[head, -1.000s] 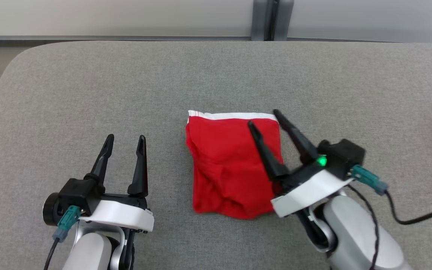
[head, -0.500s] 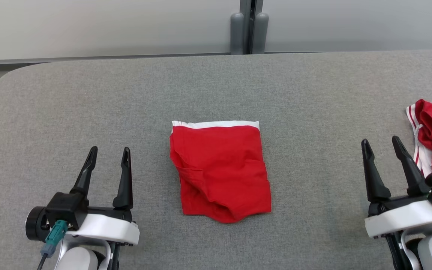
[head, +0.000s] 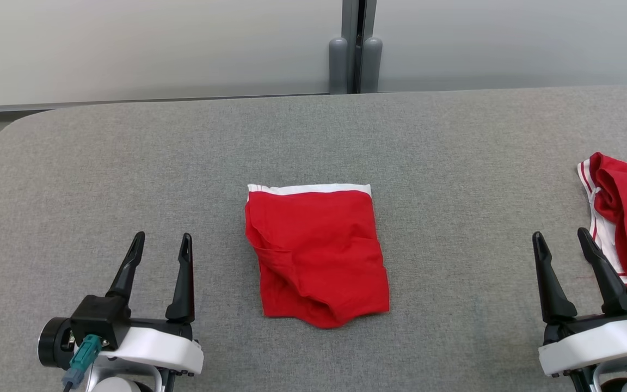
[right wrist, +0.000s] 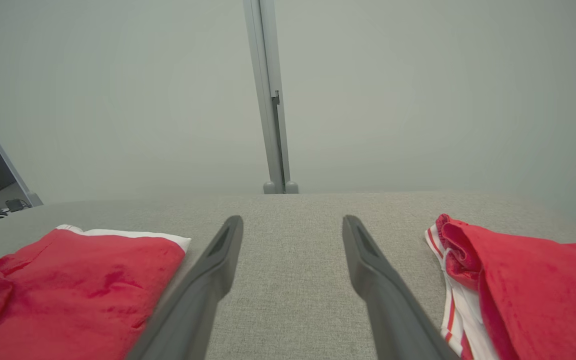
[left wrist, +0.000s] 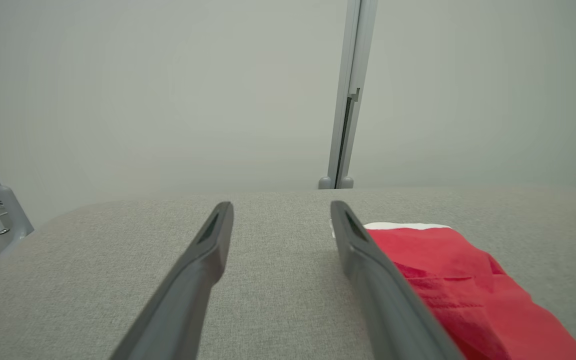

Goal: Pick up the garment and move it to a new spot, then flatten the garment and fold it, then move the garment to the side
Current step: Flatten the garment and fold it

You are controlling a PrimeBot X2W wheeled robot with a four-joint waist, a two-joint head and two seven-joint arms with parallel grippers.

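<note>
Item: garment [head: 316,256], red, with a white waistband [head: 309,189] at its far edge. It lies folded in a rough rectangle at mid-bench, between the two tools and well apart from both. Left tool [head: 162,238]: fingers apart, holding nothing, raised well over the bench [head: 128,152] to the garment's left. Right tool [head: 561,235]: fingers apart, empty, at the near right of the bench, just beside a second garment [head: 626,212], which is red with white stripes and crumpled. Status, as judged: the fold looks done and the move to the side remains. Hazards follow. (1) Fold loss — the near edge is uneven and puffed and the layers look loose; a pinch that takes the top layer alone, or a lift by one corner, would likely let the lower layers drop open. (2) Drag — the bench cover is a coarse weave, so sliding instead of lifting could hold back the bottom layer and skew the stack. (3) Wrong item: the right tool is nearer the second garment than the folded one, and closing from there could snag the striped cloth. (4) Crowding: set down to the right, the garment may land on or against the second garment and lose its shape. (5) Uneven lift: two tools rising at different rates would tilt the stack and shift its creases.
</note>
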